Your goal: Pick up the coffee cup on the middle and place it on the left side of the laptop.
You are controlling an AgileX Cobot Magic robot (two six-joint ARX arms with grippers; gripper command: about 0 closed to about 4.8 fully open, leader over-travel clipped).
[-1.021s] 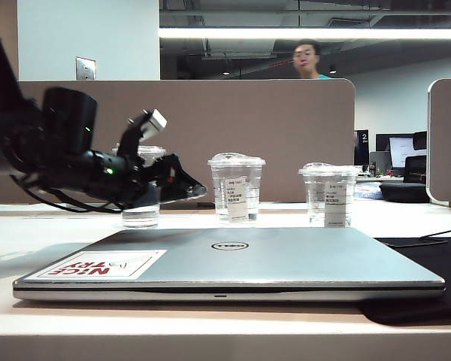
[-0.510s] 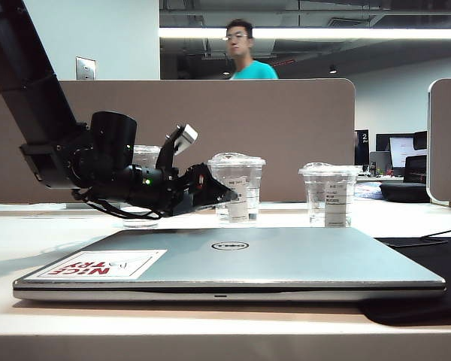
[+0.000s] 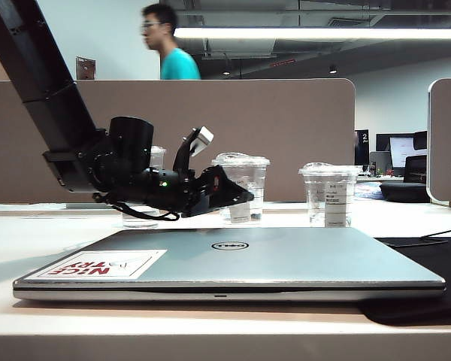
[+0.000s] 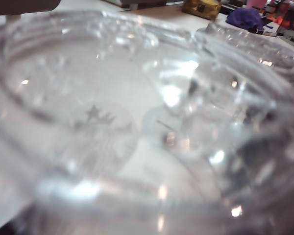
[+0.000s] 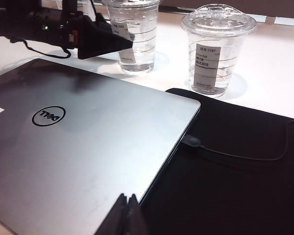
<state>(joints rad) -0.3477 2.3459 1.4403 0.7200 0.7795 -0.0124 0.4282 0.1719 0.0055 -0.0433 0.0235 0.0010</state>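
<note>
Moved right: left end effector (image 3: 237, 197), wide, at coffee cup (image 3: 244, 188); right end effector (image 5: 126, 203) narrow.

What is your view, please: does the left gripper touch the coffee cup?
Cannot tell: the right wrist view shows the left gripper overlapping the coffee cup, hiding any gap.

Silver-grey laptop (image 3: 233, 263) with a red-and-white sticker (image 3: 98, 265) at lower left; clear coffee cup (image 3: 244, 188) with a white label; black left gripper (image 3: 237, 197); white surface (image 3: 406, 218).
</note>
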